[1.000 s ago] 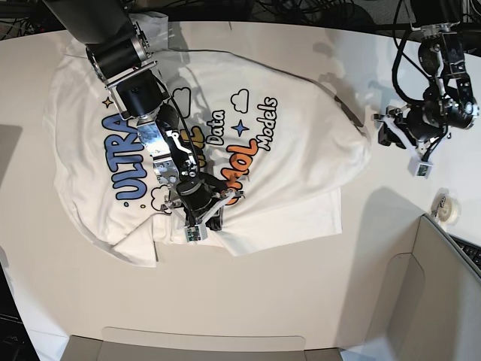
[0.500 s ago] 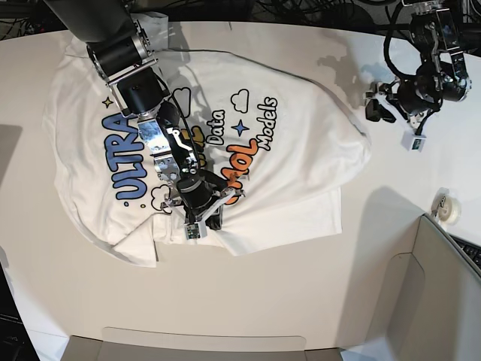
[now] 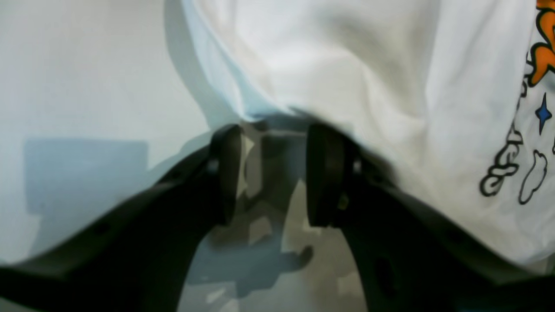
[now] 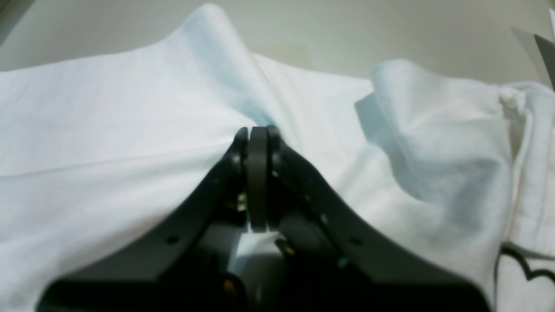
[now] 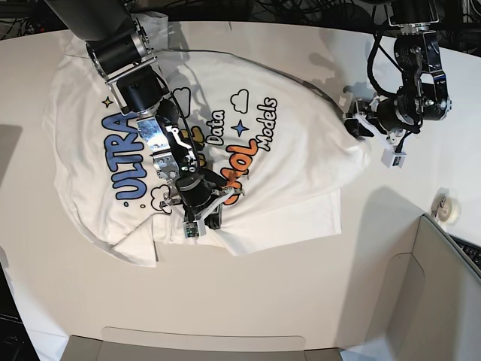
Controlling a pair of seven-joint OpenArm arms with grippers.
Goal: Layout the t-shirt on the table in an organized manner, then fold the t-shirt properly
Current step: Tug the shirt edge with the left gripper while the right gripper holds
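A: Shirt (image 5: 225, 143) spread print-up on surface (image 5: 301, 301), rumpled, unfolded

B: Right pincer (image 4: 258, 134) clamped on cloth near side edge; left pincer (image 3: 271, 173) agape, empty, at shirt's edge. Smoothing, folding left

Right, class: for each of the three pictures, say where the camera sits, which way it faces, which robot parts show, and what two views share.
Base: overhead, facing straight down on the table; both arms show.
Left wrist: behind the open left claw, facing the t-shirt edge; the fingers show.
Right wrist: behind the right claw, shut on bunched cloth; its fingers show.
Shared: base and left wrist both show the blue star print.
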